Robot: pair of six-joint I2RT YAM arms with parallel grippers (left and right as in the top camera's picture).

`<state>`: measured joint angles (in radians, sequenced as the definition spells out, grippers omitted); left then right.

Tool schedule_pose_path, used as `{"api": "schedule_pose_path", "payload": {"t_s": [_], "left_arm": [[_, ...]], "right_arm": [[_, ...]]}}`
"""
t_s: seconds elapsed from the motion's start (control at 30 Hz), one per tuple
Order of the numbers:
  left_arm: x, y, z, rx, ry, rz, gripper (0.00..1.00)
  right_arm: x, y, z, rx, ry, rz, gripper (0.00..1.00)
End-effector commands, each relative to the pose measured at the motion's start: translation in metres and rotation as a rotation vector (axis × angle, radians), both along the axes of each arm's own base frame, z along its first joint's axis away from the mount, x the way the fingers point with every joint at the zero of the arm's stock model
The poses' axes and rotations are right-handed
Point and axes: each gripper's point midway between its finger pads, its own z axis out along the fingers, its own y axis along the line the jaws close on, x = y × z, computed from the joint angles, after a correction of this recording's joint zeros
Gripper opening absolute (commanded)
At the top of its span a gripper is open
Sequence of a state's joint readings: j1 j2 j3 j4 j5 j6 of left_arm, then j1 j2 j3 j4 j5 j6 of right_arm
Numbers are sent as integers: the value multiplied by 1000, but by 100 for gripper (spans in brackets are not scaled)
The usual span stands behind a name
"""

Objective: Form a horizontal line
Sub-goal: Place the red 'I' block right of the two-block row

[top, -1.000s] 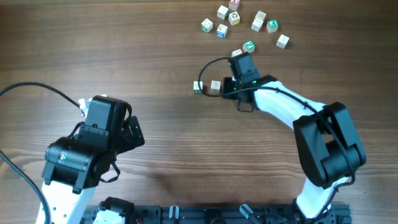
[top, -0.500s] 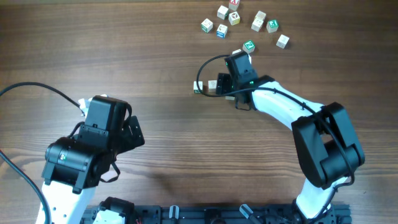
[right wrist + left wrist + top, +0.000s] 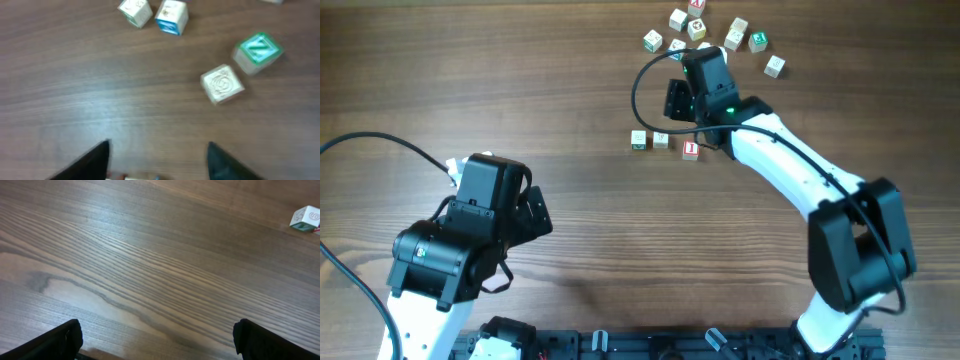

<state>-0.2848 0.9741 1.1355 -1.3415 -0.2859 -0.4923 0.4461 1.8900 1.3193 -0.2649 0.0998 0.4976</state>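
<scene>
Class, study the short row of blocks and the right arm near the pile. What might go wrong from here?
1. The red-lettered block sits lower than the pale block next to it, so the line may end up crooked.
2. The open right end effector faces a carved block lying close to a green block; picking one may nudge the other.

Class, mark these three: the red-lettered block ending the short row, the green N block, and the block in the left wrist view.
red-lettered block point(image 3: 691, 150): overhead view, on its top face.
green N block point(image 3: 258, 49): right wrist view, on the green lettered face.
corner block point(image 3: 305, 218): left wrist view, on its white side face.
</scene>
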Motion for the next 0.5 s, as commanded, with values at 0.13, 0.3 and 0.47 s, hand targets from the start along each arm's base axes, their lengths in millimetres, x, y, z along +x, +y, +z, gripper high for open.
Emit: {"api": "schedule_pose_path", "payload": {"t_s": [0.13,0.3,0.47], "left_arm": [[-1,1,0,-9,-4,19,100],[0,1,0,-9,-4,19,100],[0,1,0,-9,-4,19,100]], "right_arm": [[-2,29,-64,74,120,100,25],[-4,32,-66,74,126,135,24],[-4,33,-65,77,122,137,20]]}}
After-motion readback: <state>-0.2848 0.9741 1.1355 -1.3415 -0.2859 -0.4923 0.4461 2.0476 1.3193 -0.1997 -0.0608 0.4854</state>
